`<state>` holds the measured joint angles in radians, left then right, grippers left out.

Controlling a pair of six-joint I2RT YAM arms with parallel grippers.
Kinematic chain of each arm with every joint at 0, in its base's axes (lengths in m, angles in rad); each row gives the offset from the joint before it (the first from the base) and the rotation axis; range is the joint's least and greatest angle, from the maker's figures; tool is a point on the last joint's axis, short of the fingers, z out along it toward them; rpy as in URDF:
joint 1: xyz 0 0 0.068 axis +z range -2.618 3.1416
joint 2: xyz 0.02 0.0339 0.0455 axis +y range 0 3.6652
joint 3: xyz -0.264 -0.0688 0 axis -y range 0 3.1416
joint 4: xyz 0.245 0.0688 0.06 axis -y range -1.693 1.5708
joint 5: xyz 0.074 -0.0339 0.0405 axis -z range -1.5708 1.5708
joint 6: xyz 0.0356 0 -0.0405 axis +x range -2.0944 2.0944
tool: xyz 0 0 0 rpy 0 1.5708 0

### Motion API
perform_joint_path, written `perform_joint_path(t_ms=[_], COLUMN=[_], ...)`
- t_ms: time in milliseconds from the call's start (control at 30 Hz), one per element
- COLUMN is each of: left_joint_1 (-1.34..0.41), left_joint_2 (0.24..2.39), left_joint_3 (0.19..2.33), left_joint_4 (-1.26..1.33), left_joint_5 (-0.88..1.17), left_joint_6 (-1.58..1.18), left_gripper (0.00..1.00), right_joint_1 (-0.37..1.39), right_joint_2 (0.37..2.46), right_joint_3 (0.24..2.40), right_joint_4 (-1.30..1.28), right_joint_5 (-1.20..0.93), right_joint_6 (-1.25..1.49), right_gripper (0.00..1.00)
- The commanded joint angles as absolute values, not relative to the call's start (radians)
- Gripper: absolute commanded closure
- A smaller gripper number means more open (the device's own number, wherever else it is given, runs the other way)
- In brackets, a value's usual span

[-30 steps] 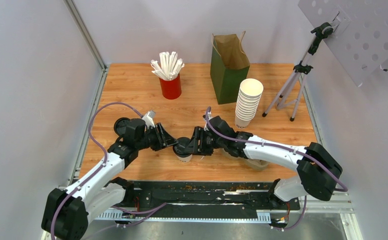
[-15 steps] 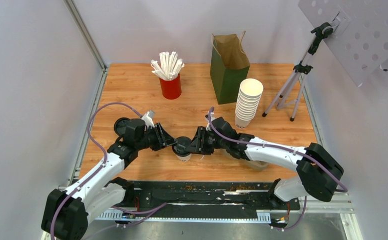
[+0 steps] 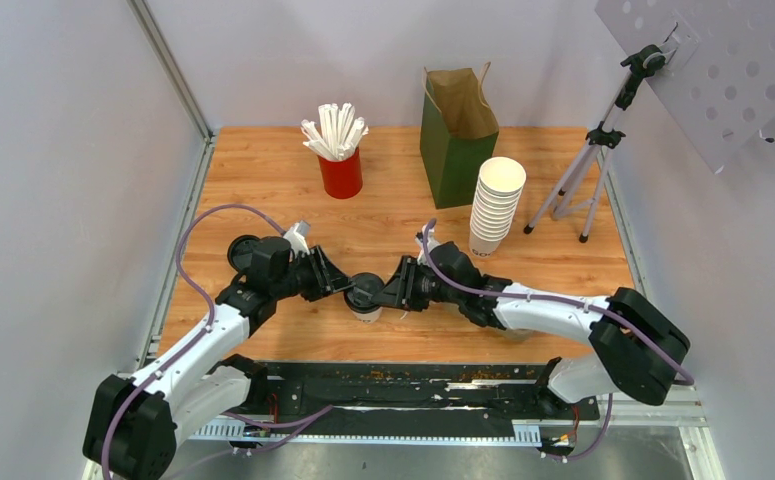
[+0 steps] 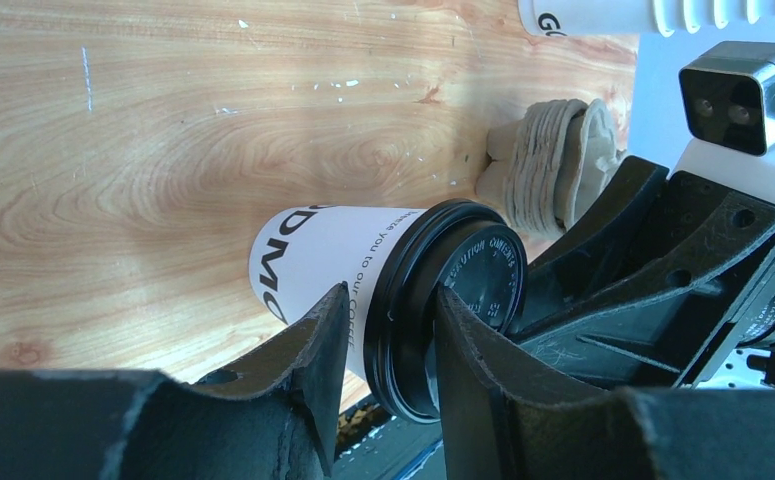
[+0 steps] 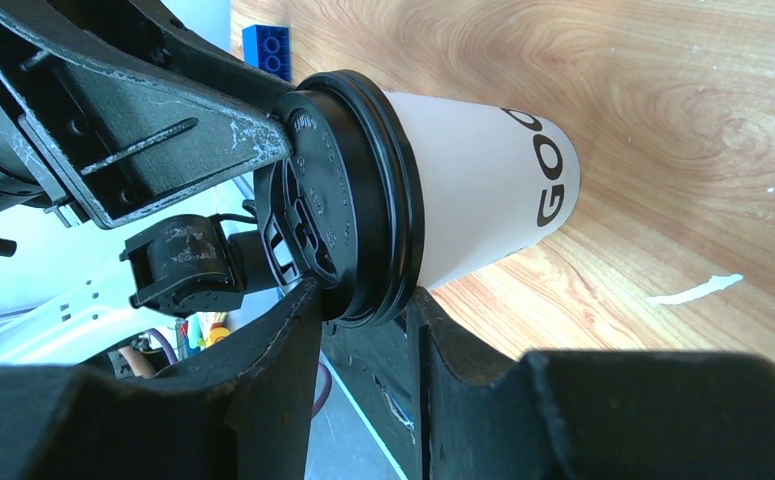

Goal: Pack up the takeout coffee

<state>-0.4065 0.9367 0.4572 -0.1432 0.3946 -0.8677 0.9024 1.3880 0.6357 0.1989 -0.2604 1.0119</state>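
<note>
Two end effectors meet on the takeout coffee (image 3: 366,296), a white paper cup with a black lid, upright toward 6 o'clock on the wooden counter (image 3: 263,180). The left end effector (image 3: 349,289) is at the cup's 9 o'clock and the right end effector (image 3: 387,295) at its 3 o'clock, each partly closed and pinching the lid's rim between its two fingers. A red cup of straws (image 3: 340,172) stands at the coffee's 12 o'clock, a green paper bag (image 3: 451,155) at 1 o'clock and a stack of white cups (image 3: 494,208) at 2 o'clock
</note>
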Motion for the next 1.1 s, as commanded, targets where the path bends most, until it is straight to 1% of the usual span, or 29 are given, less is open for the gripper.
perform_joint_path(t_ms=[0, 100, 167, 333, 400, 467, 567, 667, 733, 900, 1067], left_joint_1=[-0.413, -0.413, -0.412, -0.413, -0.413, -0.413, -0.413, -0.413, -0.414, -0.416, -0.416], left_joint_2=[0.983, 0.984, 0.982, 0.974, 0.973, 0.980, 1.003, 1.014, 1.012, 1.018, 1.023], left_joint_3=[0.429, 0.434, 0.436, 0.472, 0.478, 0.479, 0.479, 0.468, 0.463, 0.461, 0.416], left_joint_4=[-0.267, -0.259, -0.232, -0.220, -0.201, -0.173, -0.144, -0.101, -0.083, -0.059, -0.006], left_joint_5=[0.307, 0.323, 0.356, 0.396, 0.419, 0.442, 0.469, 0.501, 0.504, 0.511, 0.529], left_joint_6=[-0.813, -0.817, -0.818, -0.792, -0.789, -0.791, -0.792, -0.805, -0.811, -0.822, -0.850], left_gripper=[0.57, 0.57, 0.57, 0.57, 0.57, 0.57, 0.58, 0.59, 0.59, 0.59, 0.57], right_joint_1=[0.902, 0.895, 0.891, 0.883, 0.879, 0.868, 0.845, 0.824, 0.817, 0.814, 0.813], right_joint_2=[1.473, 1.484, 1.468, 1.396, 1.376, 1.361, 1.358, 1.372, 1.372, 1.390, 1.428], right_joint_3=[0.591, 0.622, 0.667, 0.807, 0.855, 0.888, 0.918, 0.957, 0.981, 1.009, 0.930], right_joint_4=[0.092, 0.071, 0.024, -0.137, -0.209, -0.263, -0.286, -0.309, -0.318, -0.328, -0.264], right_joint_5=[-0.229, -0.238, -0.232, -0.248, -0.230, -0.218, -0.235, -0.261, -0.266, -0.279, -0.309], right_joint_6=[0.931, 0.907, 0.873, 0.780, 0.744, 0.717, 0.682, 0.633, 0.609, 0.597, 0.614], right_gripper=[0.80, 0.79, 0.73, 0.54, 0.50, 0.49, 0.50, 0.60, 0.64, 0.70, 0.73])
